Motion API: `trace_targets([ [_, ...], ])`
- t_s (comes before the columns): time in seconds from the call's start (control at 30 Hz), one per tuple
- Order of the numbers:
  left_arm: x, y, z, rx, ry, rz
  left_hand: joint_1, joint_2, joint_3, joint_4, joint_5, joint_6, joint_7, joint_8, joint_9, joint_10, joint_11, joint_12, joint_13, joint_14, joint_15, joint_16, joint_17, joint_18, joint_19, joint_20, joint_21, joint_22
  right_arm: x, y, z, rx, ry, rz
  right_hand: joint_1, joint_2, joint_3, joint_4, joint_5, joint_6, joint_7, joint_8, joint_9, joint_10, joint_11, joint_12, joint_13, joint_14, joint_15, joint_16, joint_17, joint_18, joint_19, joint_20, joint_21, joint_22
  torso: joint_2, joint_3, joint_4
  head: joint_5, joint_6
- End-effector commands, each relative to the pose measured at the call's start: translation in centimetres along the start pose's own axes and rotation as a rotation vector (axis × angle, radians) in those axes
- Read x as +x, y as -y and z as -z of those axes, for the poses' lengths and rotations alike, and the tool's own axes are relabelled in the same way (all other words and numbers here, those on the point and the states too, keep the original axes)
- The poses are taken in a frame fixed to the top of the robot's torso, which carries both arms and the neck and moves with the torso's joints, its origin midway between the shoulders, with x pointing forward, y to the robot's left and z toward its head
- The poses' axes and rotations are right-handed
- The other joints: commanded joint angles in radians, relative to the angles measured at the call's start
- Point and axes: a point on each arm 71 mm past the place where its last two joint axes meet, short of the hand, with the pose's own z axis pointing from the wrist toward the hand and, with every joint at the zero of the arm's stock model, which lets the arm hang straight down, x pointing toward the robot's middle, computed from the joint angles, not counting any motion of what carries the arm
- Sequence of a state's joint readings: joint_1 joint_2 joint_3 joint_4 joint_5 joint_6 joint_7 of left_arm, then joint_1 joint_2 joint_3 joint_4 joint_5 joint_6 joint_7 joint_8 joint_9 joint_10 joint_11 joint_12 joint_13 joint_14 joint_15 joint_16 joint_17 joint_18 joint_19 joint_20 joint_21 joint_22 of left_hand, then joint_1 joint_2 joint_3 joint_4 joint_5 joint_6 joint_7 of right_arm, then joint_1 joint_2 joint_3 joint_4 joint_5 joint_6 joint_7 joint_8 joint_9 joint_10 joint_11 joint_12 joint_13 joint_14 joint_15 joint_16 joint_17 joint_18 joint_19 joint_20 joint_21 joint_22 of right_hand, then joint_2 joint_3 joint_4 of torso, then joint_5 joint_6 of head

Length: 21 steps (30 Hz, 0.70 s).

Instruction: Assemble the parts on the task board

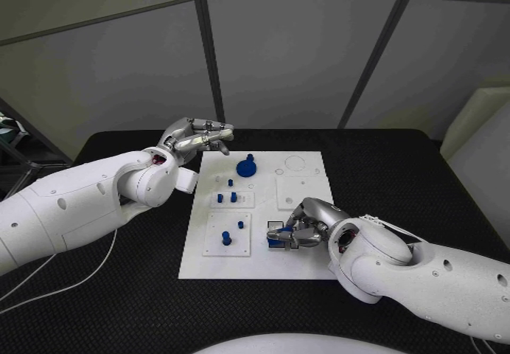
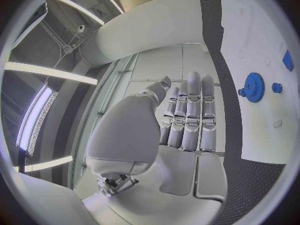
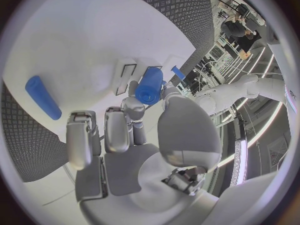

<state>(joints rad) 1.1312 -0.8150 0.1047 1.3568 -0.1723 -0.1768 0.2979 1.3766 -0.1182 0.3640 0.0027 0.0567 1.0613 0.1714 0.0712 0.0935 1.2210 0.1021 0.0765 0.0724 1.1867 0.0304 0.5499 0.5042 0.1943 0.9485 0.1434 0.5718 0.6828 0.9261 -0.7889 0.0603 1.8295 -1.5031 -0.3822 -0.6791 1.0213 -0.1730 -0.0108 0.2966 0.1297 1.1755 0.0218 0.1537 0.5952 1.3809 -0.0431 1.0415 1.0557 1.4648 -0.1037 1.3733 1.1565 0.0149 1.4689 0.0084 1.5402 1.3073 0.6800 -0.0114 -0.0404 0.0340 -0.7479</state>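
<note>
The white task board (image 1: 303,258) lies in the middle of the table. My right hand (image 1: 303,225) is raised over its near right part and pinches a blue cylindrical part (image 3: 149,85) between thumb and a finger, close to a rectangular slot (image 3: 124,75). The same part (image 1: 283,237) shows blue under the fingers in the head view. Another blue cylinder (image 3: 42,97) lies flat on the board beside that hand. My left hand (image 1: 197,137) hovers off the board's far left corner with straight fingers (image 2: 190,115) that hold nothing. A blue gear (image 1: 245,167) (image 2: 254,87) stands near it.
Small blue pegs (image 1: 220,198) stand in a raised block left of centre, and two more (image 1: 225,237) in the near left block. A square white block (image 1: 295,193) sits to the right. Black matting (image 1: 393,169) surrounds the board.
</note>
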Motion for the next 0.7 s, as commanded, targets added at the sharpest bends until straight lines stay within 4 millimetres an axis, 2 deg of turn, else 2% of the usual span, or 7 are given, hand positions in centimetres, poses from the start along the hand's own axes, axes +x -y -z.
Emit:
trace_targets([
  [0.03,0.1,0.1,0.0,0.004,-0.008,0.006,-0.009,0.0,-0.006,0.001,-0.007,-0.008,-0.002,-0.004,-0.001,-0.004,0.002,-0.006,0.001,-0.002,0.005,-0.006,-0.001,-0.014,0.004,0.0,-0.007,-0.001,-0.3,-0.4,0.1,-0.045,0.038,0.009,0.005,-0.003,0.001,-0.001,-0.006,0.01,0.0,0.003,0.003,-0.001,-0.004,-0.003,0.001,0.033,-0.007,-0.001,0.002,-0.004,0.084,-0.007,-0.003,0.227,-0.001,0.0014,-0.0005,0.002,0.001],
  [0.33,0.1,0.1,-0.1,0.004,-0.008,0.006,-0.009,0.0,-0.006,0.001,-0.007,-0.008,-0.002,-0.004,-0.001,-0.004,0.002,-0.006,0.001,-0.002,0.005,-0.006,-0.001,-0.014,0.004,0.0,-0.007,-0.001,-1.0,-0.7,0.4,-0.12,0.115,0.063,-0.009,-0.025,-0.026,0.0,-0.013,-0.002,0.004,-0.008,0.019,-0.009,-0.002,-0.025,-0.013,0.032,-0.006,-0.005,-0.005,-0.001,0.079,-0.006,-0.011,0.219,-0.001,0.0012,-0.0004,0.002,0.005],
  [0.5,0.1,0.1,-0.1,0.003,-0.007,0.005,-0.009,0.001,-0.008,0.001,-0.007,-0.009,-0.002,-0.004,-0.001,-0.005,0.002,-0.006,0.001,-0.002,0.005,-0.007,-0.001,-0.014,0.005,0.0,-0.01,-0.003,-1.3,-0.9,0.6,-0.18,0.151,0.108,0.009,-0.03,-0.066,-0.001,-0.014,-0.056,0.02,-0.046,0.019,-0.029,0.011,-0.064,-0.041,0.032,0.003,-0.005,0.0,-0.001,0.078,0.0,-0.014,0.217,-0.001,0.001,-0.0012,0.003,0.007],
  [0.6,0.1,0.0,-0.1,0.003,-0.007,0.005,-0.009,0.001,-0.008,0.001,-0.007,-0.009,-0.002,-0.004,-0.001,-0.005,0.002,-0.006,0.001,-0.002,0.005,-0.007,-0.001,-0.014,0.005,0.0,-0.01,-0.003,-1.4,-1.2,0.8,-0.236,0.146,0.149,0.106,-0.027,-0.082,-0.011,-0.019,-0.119,0.041,-0.088,-0.001,-0.03,0.028,-0.063,-0.035,0.035,0.016,0.005,0.02,-0.004,0.082,0.011,-0.006,0.226,-0.001,0.0002,-0.0004,0.003,0.007],
  [0.63,0.1,0.0,-0.1,0.003,-0.007,0.005,-0.009,0.001,-0.008,0.001,-0.007,-0.009,-0.002,-0.004,-0.001,-0.005,0.002,-0.006,0.001,-0.002,0.005,-0.007,-0.001,-0.014,0.005,0.0,-0.01,-0.003,-1.4,-1.4,0.9,-0.262,0.137,0.17,0.156,-0.03,-0.092,-0.006,-0.021,-0.138,0.048,-0.092,-0.015,-0.03,0.035,-0.061,-0.031,0.038,0.022,0.012,0.033,-0.005,0.085,0.018,0.0,0.232,-0.001,0.0004,0.0004,0.003,0.007],
  [0.7,0.0,0.0,-0.1,0.002,-0.006,0.005,-0.009,0.001,-0.008,0.001,-0.007,-0.009,-0.002,-0.004,-0.001,-0.005,0.002,-0.006,0.001,-0.002,0.005,-0.007,-0.001,-0.014,0.005,0.0,-0.01,-0.003,-1.4,-1.7,1.1,-0.296,0.12,0.204,0.206,-0.03,-0.096,-0.01,-0.021,-0.157,0.053,-0.093,-0.033,-0.03,0.039,-0.059,-0.027,0.039,0.027,0.016,0.041,-0.006,0.087,0.022,0.003,0.235,-0.001,0.0007,0.0006,0.005,0.007],
])
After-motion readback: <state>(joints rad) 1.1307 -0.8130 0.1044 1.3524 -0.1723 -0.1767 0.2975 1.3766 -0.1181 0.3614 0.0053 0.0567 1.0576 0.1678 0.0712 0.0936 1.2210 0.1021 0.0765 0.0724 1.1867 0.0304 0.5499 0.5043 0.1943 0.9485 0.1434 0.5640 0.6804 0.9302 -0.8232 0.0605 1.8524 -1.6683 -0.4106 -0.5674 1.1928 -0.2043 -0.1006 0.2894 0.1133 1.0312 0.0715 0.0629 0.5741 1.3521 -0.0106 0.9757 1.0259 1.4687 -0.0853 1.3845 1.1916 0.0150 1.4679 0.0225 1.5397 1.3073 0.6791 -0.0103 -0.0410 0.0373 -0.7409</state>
